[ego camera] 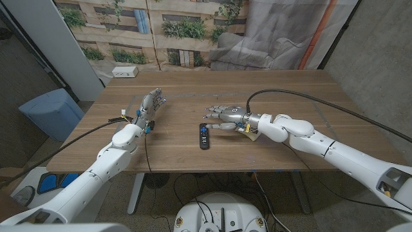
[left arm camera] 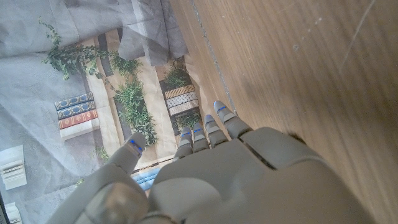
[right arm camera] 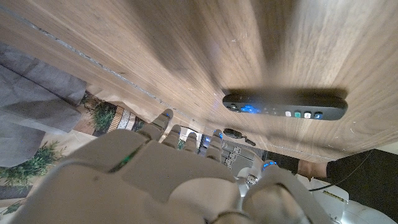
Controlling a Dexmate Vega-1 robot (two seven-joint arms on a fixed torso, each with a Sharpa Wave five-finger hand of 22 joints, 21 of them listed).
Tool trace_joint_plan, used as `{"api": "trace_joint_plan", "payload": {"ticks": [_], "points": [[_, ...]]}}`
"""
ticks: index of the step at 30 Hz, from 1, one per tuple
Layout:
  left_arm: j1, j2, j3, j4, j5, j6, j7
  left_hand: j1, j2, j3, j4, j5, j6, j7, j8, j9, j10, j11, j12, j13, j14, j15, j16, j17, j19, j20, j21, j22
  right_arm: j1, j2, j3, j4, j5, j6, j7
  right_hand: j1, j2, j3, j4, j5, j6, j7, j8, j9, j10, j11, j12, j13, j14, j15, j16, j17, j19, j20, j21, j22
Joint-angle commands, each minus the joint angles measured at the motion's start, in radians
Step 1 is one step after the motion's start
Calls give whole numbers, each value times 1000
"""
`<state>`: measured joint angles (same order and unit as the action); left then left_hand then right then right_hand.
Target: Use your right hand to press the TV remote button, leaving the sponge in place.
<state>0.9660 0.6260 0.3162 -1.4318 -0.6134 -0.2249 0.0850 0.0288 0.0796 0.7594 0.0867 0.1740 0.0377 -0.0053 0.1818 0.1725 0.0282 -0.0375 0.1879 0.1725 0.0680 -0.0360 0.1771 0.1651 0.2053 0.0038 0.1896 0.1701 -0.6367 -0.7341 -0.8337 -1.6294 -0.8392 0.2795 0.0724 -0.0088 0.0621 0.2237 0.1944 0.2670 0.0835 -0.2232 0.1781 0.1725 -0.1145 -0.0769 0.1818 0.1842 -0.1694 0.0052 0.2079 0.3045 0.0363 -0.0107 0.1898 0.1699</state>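
Well, the TV remote shows coloured buttons, no legible writing.

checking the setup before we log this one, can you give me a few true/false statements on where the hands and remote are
1. The TV remote lies on the wooden table. True.
2. The right hand grips the remote. False: it hovers beside it, holding nothing.
3. The left hand holds a sponge. False: it holds nothing, fingers apart.
4. A white box sits at the table's far left corner. True.
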Motion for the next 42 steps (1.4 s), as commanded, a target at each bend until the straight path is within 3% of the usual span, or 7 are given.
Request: {"api": "trace_joint_plan", "payload": {"ticks": [1,42], "points": [[5,13,-4,-6,2,6,-1,-6,68,3,3,6,5,0,1,3,5,2,3,3,9,-3,0,4,2,-1,6,3,2,17,-27,9,-17,-39,5,-3,137,12,1,9,-3,1,1,2,-10,1,5,1,-20,0,11,5,-1,-5,3,3],[14,23,7,-17,10,21,-3,-7,68,5,5,6,1,2,-1,3,4,9,2,3,9,4,0,5,1,2,5,3,-3,15,-61,40,-8,-64,-21,-5,130,29,0,12,-11,1,1,3,-25,4,7,2,-23,4,20,17,1,-1,6,3]]}}
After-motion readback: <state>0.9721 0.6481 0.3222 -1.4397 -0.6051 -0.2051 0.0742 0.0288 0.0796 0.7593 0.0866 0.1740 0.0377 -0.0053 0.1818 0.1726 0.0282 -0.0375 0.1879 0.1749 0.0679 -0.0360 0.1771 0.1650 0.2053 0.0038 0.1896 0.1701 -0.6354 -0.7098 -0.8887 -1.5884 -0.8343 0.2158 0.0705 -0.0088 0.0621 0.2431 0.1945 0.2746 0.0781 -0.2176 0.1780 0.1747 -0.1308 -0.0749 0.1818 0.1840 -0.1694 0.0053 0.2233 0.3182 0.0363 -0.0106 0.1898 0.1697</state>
